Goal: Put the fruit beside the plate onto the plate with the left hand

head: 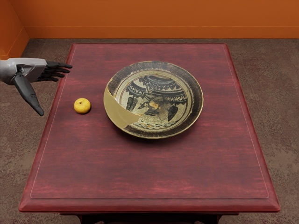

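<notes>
A small yellow-orange fruit (82,105) lies on the dark red table, just left of a large patterned plate (191,88) with a brown rim and painted figures inside. My left hand (44,77) comes in from the left edge and hovers above the table's left border, up and to the left of the fruit and clear of it. Its fingers are stretched out toward the right and its thumb hangs down, with nothing held. The plate holds nothing. No right arm shows.
The red table (149,168) has a raised border all round. Brown floor surrounds it, with an orange wall at the back.
</notes>
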You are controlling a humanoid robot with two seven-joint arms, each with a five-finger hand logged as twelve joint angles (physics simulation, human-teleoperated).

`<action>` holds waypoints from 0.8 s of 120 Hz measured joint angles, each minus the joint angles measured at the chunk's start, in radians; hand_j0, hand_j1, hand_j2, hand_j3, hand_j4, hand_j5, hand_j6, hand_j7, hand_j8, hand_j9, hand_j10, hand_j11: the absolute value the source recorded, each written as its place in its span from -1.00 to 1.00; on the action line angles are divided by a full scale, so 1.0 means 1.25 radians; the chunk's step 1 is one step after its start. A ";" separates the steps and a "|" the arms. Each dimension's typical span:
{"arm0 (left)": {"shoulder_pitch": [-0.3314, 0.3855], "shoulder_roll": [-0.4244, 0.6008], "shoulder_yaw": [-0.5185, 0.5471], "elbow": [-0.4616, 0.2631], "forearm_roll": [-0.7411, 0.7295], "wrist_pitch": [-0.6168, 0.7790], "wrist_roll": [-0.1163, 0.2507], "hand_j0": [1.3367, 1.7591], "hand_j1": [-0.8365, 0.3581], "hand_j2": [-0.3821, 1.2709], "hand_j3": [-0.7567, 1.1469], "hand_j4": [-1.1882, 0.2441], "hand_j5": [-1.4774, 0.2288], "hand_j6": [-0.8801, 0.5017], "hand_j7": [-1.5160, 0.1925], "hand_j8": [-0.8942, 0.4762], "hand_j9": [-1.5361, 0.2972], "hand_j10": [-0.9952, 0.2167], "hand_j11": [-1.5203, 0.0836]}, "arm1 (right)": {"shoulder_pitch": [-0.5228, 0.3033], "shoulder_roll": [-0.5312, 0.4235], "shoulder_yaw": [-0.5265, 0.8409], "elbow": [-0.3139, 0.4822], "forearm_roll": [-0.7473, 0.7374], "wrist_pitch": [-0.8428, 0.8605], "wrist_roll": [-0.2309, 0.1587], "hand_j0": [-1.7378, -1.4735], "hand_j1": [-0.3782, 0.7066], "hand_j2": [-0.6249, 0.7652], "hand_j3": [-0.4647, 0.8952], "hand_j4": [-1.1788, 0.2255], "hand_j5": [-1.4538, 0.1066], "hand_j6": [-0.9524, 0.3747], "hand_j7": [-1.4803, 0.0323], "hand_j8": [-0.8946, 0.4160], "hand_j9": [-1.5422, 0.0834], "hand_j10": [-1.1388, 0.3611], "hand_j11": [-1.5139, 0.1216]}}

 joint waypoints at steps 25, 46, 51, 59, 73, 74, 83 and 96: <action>-0.002 -0.046 -0.003 0.003 0.003 0.000 0.063 0.52 0.95 -0.53 -0.20 0.63 0.70 0.24 0.75 0.27 0.65 0.61 0.87 | 0.002 0.000 0.001 0.000 0.003 -0.001 0.000 -0.40 -0.95 -0.10 -0.32 0.68 0.86 0.44 0.96 0.37 0.90 0.52 0.85; -0.034 -0.130 -0.006 -0.022 0.083 0.108 0.305 0.52 0.95 -0.53 -0.20 0.63 0.70 0.24 0.75 0.27 0.65 0.61 0.86 | 0.003 0.000 0.001 -0.001 0.003 -0.001 0.000 -0.40 -0.95 -0.10 -0.32 0.68 0.86 0.43 0.96 0.36 0.90 0.52 0.85; -0.035 -0.131 -0.007 -0.037 0.117 0.150 0.340 0.52 0.95 -0.53 -0.20 0.63 0.70 0.24 0.74 0.27 0.65 0.60 0.86 | 0.003 0.000 0.001 -0.001 0.003 -0.001 0.000 -0.40 -0.95 -0.10 -0.32 0.68 0.86 0.43 0.96 0.36 0.90 0.52 0.85; -0.034 -0.126 -0.008 -0.087 0.177 0.222 0.384 0.52 0.95 -0.53 -0.20 0.62 0.70 0.24 0.74 0.27 0.65 0.60 0.86 | 0.003 0.000 0.001 -0.001 0.003 0.000 0.000 -0.40 -0.95 -0.10 -0.32 0.68 0.86 0.43 0.96 0.36 0.90 0.52 0.85; -0.030 -0.139 -0.008 -0.157 0.266 0.306 0.418 0.52 0.94 -0.53 -0.20 0.62 0.70 0.23 0.74 0.27 0.65 0.60 0.86 | 0.004 0.000 0.001 -0.001 0.001 0.000 0.000 -0.40 -0.95 -0.10 -0.32 0.68 0.86 0.43 0.96 0.36 0.90 0.52 0.85; -0.030 -0.139 -0.007 -0.160 0.272 0.311 0.419 0.52 0.94 -0.53 -0.20 0.62 0.70 0.23 0.74 0.27 0.65 0.60 0.86 | 0.004 0.000 0.001 -0.001 0.001 0.000 0.000 -0.40 -0.95 -0.10 -0.32 0.68 0.86 0.43 0.96 0.36 0.90 0.52 0.85; -0.011 -0.146 -0.002 -0.194 0.335 0.361 0.427 0.52 0.94 -0.53 -0.20 0.62 0.70 0.23 0.74 0.27 0.65 0.60 0.86 | 0.004 0.000 0.001 -0.001 0.001 0.000 0.000 -0.40 -0.95 -0.10 -0.32 0.68 0.86 0.43 0.96 0.36 0.90 0.52 0.85; 0.001 -0.159 0.002 -0.237 0.381 0.398 0.431 0.52 0.94 -0.53 -0.20 0.62 0.70 0.23 0.74 0.26 0.64 0.60 0.86 | 0.004 0.000 0.001 -0.001 0.000 0.000 0.000 -0.40 -0.95 -0.10 -0.32 0.68 0.86 0.44 0.96 0.37 0.90 0.52 0.85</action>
